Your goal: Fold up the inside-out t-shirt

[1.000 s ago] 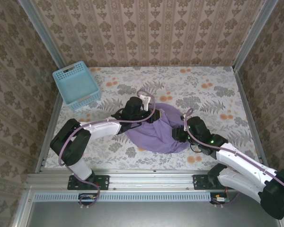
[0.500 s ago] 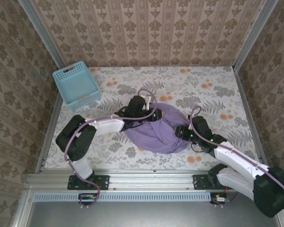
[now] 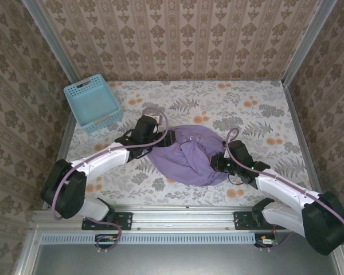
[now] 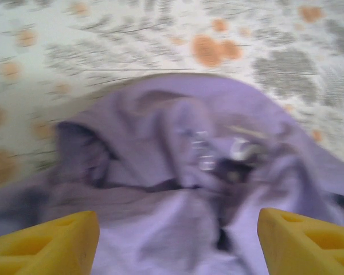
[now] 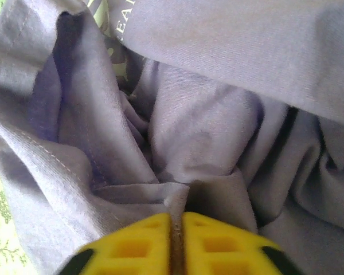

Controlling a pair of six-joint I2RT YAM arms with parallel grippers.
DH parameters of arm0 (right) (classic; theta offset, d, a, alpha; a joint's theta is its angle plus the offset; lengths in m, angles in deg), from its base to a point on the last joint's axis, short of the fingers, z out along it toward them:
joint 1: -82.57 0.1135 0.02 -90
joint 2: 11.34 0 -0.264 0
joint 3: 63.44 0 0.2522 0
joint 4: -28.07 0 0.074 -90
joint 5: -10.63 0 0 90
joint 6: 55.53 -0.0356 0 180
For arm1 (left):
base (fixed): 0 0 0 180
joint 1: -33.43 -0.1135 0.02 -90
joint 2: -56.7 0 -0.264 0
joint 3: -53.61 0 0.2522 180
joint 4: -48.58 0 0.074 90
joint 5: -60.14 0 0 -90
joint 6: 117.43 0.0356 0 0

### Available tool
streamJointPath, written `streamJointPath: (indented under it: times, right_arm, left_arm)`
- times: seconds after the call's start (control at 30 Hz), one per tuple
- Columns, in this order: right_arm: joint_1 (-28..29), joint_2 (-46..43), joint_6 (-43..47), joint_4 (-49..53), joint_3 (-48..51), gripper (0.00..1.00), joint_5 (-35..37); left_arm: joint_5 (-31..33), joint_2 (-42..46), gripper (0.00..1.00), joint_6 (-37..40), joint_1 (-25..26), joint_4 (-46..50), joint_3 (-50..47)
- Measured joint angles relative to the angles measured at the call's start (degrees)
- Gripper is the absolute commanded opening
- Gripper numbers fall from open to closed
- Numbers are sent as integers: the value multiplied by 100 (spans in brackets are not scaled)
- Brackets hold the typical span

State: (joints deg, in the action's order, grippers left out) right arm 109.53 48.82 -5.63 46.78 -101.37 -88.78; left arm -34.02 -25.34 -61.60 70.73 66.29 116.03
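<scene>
Near the middle of the floral surface (image 3: 264,114), a little toward its near edge, the inside-out t-shirt (image 3: 186,157) lay in a rumpled lavender heap between the two arms. The left arm (image 3: 103,160) reached in from the left, and its wrist sat at the heap's upper-left edge. Seen from the left wrist, the left jaws stood released. Their yellow fingers (image 4: 46,243) were spread wide to either side above the cloth (image 4: 178,189) with nothing between them, though that picture was blurred. A bit of white lettering (image 4: 203,152) showed among the folds.

The right arm (image 3: 281,186) came in from the right and met the heap at its right edge. The right jaws were clenched, the two yellow fingers (image 5: 137,246) pressed together on a fold of the purple cloth (image 5: 200,132) that ran up out of the narrow seam between them. More white lettering (image 5: 123,20) showed near the top of the right wrist view.

A light-blue lattice basket (image 3: 93,105) stood well apart, at the far left corner of the surface.
</scene>
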Motion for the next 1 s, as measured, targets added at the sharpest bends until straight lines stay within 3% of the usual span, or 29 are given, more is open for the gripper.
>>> streamJointPath:
  times: [0.27, 0.4, 0.53, 0.73, 1.0]
  right_arm:
    - [122, -704, 2, 743, -157, 0, 645]
    - [223, -977, 0, 1126, -258, 0, 1176]
    - [341, -811, -136, 1604, -424, 19, 1814]
    - [402, -540, -214, 2214, -699, 36, 2546]
    - [407, 197, 350, 1718, -1600, 58, 1996]
  left_arm:
    - [210, -752, 69, 83, -365, 787, -2]
    - [201, -1010, 55, 101, -365, 883, 0]
    - [153, -1126, 38, 125, -365, 892, 9]
    - [-15, -1119, 16, 157, -365, 789, 9]
    - [-50, -223, 2, 232, -278, 629, -192]
